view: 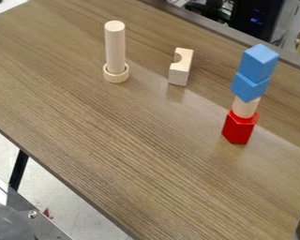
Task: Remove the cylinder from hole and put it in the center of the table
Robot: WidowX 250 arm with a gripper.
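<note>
tall pale wooden cylinder [116, 44]: upright in round pale wooden ring [116, 78], upper left of the frame
notched pale wooden block [180, 72]: upper middle
stack of blue and red blocks [239, 129]: right side, short pale wooden piece [245, 107] between colours
claw: cannot tell whether released or clenched
</note>
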